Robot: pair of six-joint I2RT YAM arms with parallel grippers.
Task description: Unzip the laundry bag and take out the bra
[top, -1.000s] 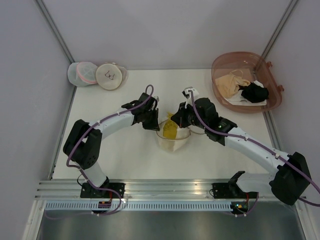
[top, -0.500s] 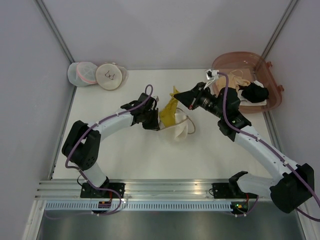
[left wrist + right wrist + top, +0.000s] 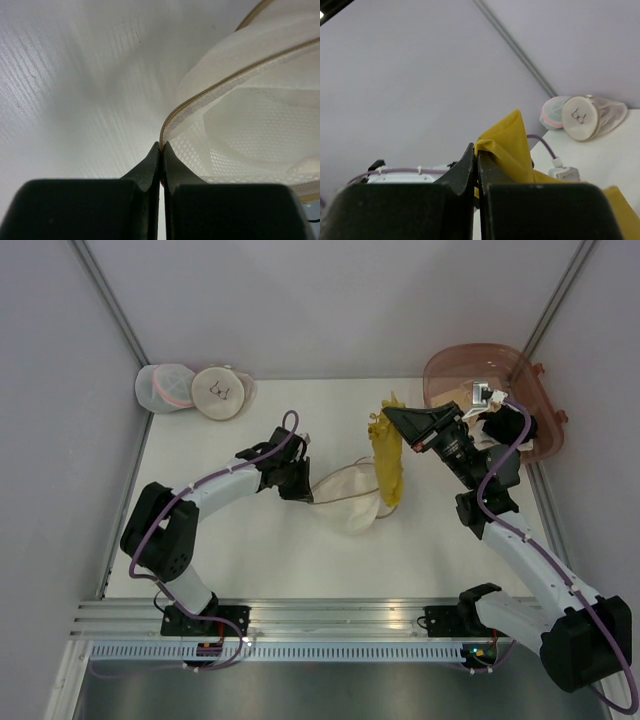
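Bra [image 3: 389, 465]: mustard yellow, limp, hanging full length at centre-right of the top view. Right gripper [image 3: 385, 412] is clamped on its top end. Its lower end reaches the opened cream mesh laundry bag [image 3: 345, 502], whose zipper rim the left gripper [image 3: 161, 150] pinches.

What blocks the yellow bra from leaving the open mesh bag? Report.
Nothing visible. The right gripper holds the bra lifted; the left gripper pins the laundry bag by its rim. The bra's lower end overlaps the bag's edge from above; whether it is inside, I cannot tell.
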